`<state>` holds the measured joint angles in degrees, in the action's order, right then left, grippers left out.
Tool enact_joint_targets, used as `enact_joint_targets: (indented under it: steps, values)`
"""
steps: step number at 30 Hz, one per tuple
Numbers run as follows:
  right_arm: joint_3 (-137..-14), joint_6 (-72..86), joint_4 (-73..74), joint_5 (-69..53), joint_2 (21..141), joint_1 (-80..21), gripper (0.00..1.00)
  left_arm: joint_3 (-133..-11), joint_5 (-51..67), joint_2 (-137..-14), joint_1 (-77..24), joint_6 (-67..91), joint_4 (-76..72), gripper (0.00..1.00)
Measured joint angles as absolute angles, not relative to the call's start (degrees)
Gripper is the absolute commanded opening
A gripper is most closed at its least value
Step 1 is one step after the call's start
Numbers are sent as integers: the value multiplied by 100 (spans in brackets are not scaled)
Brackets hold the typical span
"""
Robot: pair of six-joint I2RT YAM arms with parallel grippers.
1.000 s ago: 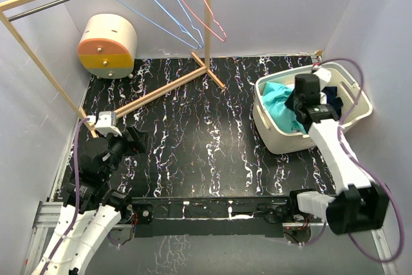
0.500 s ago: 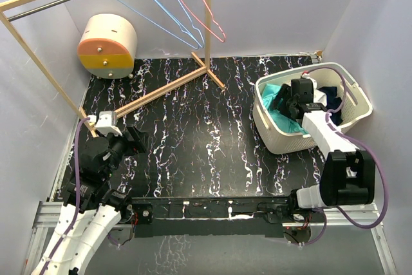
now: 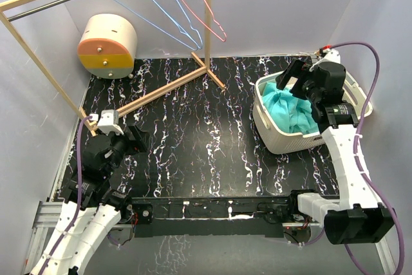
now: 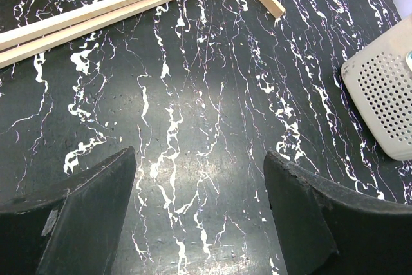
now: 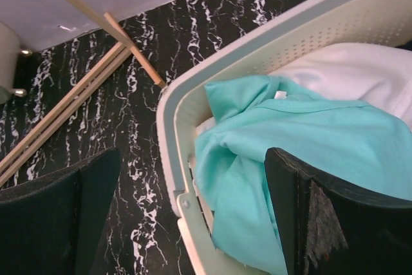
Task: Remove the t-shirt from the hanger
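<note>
While teal t-shirt [image 3: 293, 111] lies in basket [image 3: 283, 141], right fingers [image 5: 341, 223] hover above, spread wide. Well left of basket, left fingers [image 4: 84, 223] open too.

The tabletop [image 3: 212, 140] is black with white marble-like veins, and pale walls close it in at the left, back and right. A wooden clothes rack [image 3: 164, 91] stands on its far left part. The rack's long double beam lies flat and runs diagonally from the left edge toward the back middle, where a short cross foot meets it under an upright post. In the far left corner sits a cream drum-shaped box [image 3: 107, 45] with an orange and yellow front. A white perforated laundry basket [image 3: 273, 134] stands on the right, well apart from the rack.
</note>
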<state>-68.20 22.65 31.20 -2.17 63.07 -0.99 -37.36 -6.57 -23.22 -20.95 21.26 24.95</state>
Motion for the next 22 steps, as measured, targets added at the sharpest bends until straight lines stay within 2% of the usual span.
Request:
enact_joint_targets:
  steps: [22]
  values:
    - [-6963, 1876, 3275, -1433, 5426, -99, 98, -3736, -639, -2314, -2095, 2126, 2495, 79]
